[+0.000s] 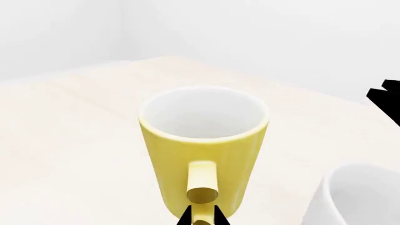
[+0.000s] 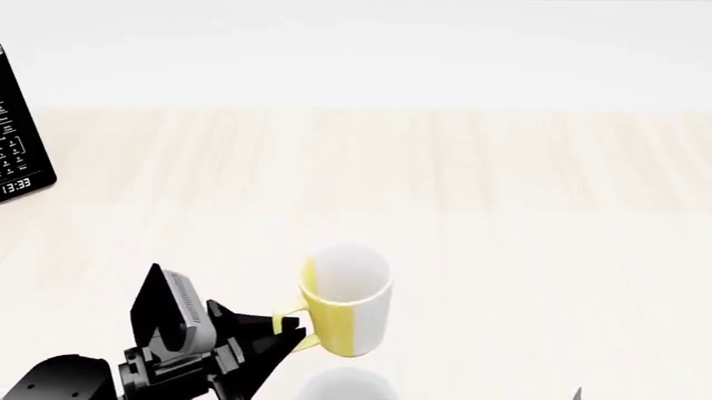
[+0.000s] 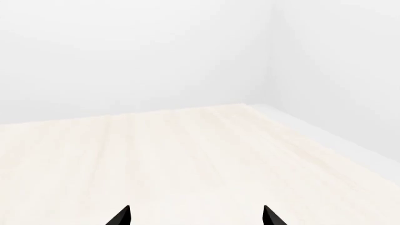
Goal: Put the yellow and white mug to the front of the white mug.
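The yellow and white mug (image 2: 345,308) is held upright over the pale wooden table (image 2: 501,192), its yellow handle turned toward my left gripper (image 2: 287,329). In the left wrist view the mug (image 1: 203,140) fills the middle. My left gripper (image 1: 201,217) is shut on the handle, one black fingertip on each side. Whether the mug touches the table I cannot tell. The white mug (image 2: 345,387) shows only its rim at the near edge of the head view, just nearer to me than the yellow one. Its side (image 1: 353,197) appears beside the yellow mug. My right gripper (image 3: 196,216) is open over bare table.
A black appliance (image 2: 20,125) with a clock display stands at the table's far left. A black shape (image 1: 387,101) juts in at the edge of the left wrist view. White walls (image 3: 156,56) close in the table's far sides.
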